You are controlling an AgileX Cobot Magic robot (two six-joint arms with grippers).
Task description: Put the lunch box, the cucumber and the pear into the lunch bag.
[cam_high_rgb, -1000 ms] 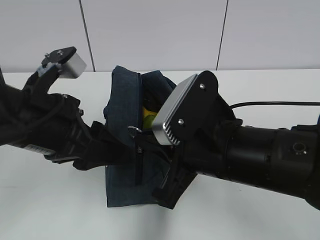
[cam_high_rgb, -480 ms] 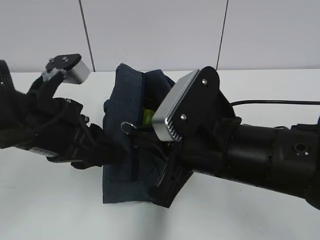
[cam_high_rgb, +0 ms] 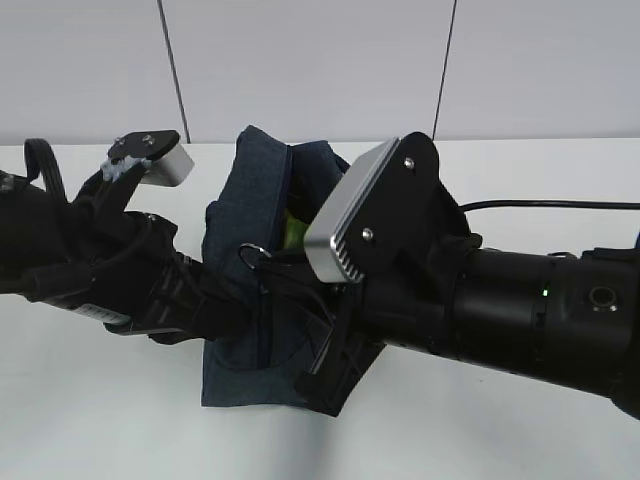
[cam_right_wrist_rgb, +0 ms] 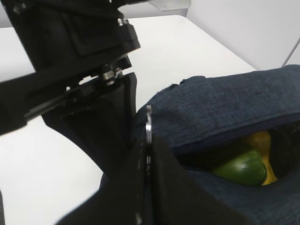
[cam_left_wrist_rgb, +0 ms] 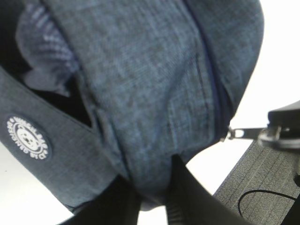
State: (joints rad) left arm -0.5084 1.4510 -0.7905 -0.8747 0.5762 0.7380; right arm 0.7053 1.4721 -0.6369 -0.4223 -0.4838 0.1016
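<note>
Left pincer [cam_left_wrist_rgb: 152, 197] pinching lunch bag [cam_left_wrist_rgb: 150, 93] fabric, right pincer [cam_right_wrist_rgb: 147, 154] clamped on zipper pull [cam_right_wrist_rgb: 148, 124], arms still.

— Where is the dark navy fabric lunch bag [cam_high_rgb: 262, 300]?

— Standing on the white table, boxy and slightly crumpled, its long zipper partly open at the top, the metal ring pull [cam_high_rgb: 250, 252] standing out at its front.

— What shows inside?

— Through the gap, the rounded end of a smooth dark green cucumber [cam_right_wrist_rgb: 240, 168], and right behind it, touching, a yellow pear [cam_right_wrist_rgb: 265, 149]. The lunch box cannot be seen.
</note>
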